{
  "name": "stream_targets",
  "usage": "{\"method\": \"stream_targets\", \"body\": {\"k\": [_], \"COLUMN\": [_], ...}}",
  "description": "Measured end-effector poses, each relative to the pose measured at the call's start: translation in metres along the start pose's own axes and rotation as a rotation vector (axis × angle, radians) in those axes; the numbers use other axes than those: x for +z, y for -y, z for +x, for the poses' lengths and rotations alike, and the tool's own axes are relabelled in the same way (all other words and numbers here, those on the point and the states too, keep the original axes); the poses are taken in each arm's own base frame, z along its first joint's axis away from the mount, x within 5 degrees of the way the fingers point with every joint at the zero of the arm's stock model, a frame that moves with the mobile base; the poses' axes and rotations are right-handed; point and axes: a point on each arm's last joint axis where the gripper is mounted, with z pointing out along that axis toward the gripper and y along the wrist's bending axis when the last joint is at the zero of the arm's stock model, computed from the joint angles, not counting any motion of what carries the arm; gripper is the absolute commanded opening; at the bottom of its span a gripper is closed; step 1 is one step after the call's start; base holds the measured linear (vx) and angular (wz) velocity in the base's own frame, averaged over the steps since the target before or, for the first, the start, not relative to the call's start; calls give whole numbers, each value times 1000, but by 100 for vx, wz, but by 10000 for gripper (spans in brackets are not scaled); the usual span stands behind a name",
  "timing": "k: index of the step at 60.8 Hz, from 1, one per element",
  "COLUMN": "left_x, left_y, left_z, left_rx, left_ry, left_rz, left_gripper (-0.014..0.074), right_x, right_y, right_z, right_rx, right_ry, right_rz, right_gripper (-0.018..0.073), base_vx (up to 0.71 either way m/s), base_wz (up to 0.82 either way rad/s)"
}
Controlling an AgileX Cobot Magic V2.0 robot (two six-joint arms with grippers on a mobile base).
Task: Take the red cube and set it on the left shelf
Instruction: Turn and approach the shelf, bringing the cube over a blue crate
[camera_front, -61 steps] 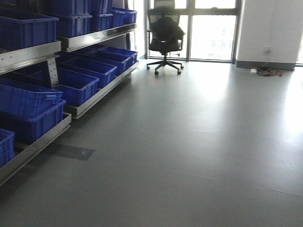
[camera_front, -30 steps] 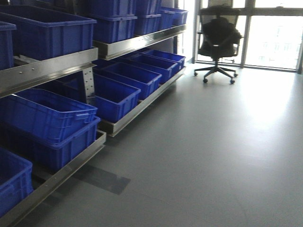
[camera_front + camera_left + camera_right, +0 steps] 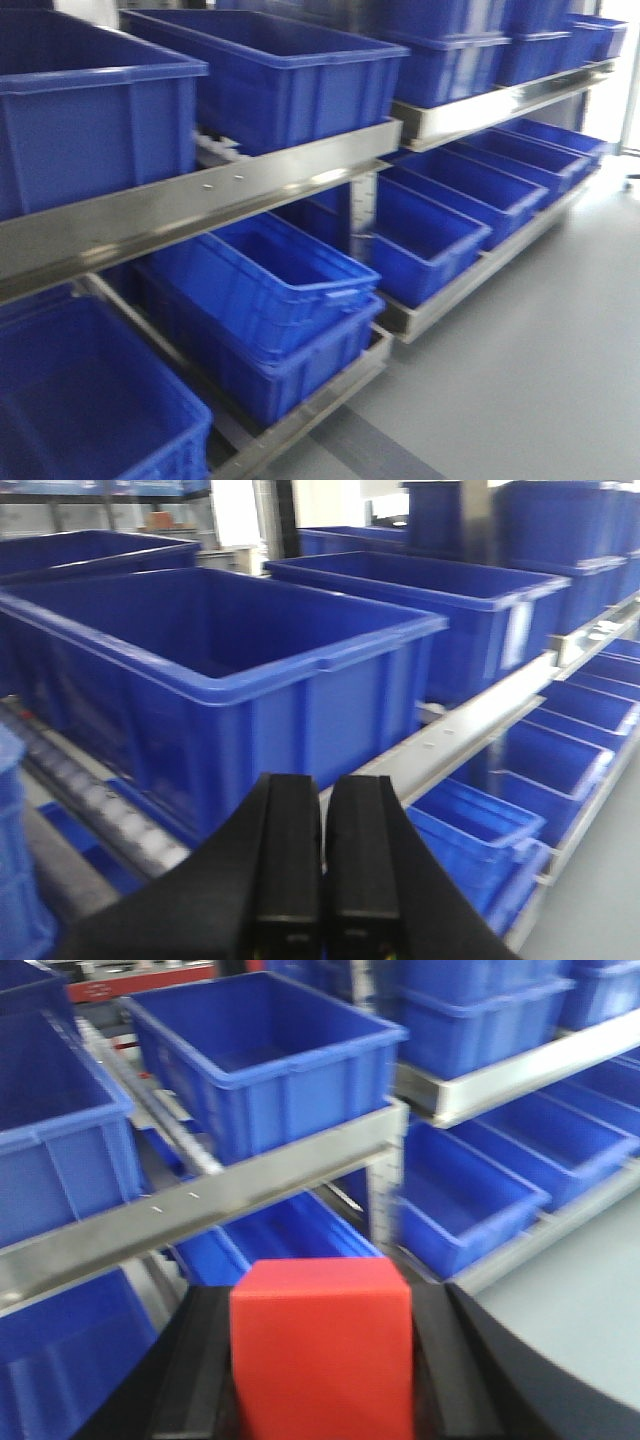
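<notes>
Shelf (image 3: 230, 190) crates (image 3: 280, 75) show bare interiors; smooth red cube (image 3: 322, 1345) grasped in right gripper (image 3: 322, 1380) jaws; left gripper (image 3: 322, 860) jaws clenched

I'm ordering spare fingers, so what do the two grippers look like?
The left gripper has two matte black fingers with flat, squared tips, flaring into a broad black base. The right gripper is the same black; little of its shape shows. No cables or markings show.
</notes>
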Motion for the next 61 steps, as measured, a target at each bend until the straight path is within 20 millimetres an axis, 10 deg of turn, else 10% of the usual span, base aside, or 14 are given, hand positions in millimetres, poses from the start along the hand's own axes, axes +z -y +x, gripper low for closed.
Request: {"method": "stream_targets", "body": {"k": [61], "left_x": [0], "left_y": [0], "left_z": [0], "left_rx": [0], "left_ry": [0], "left_rz": [0], "left_gripper": [106], "right_x": [0], "right_y": [0], "right_z": [0], "right_rx": [0], "right_ry": [0], "right_rz": [0], "right_gripper": [49], "base_vx": [19], "base_wz": [61]}}
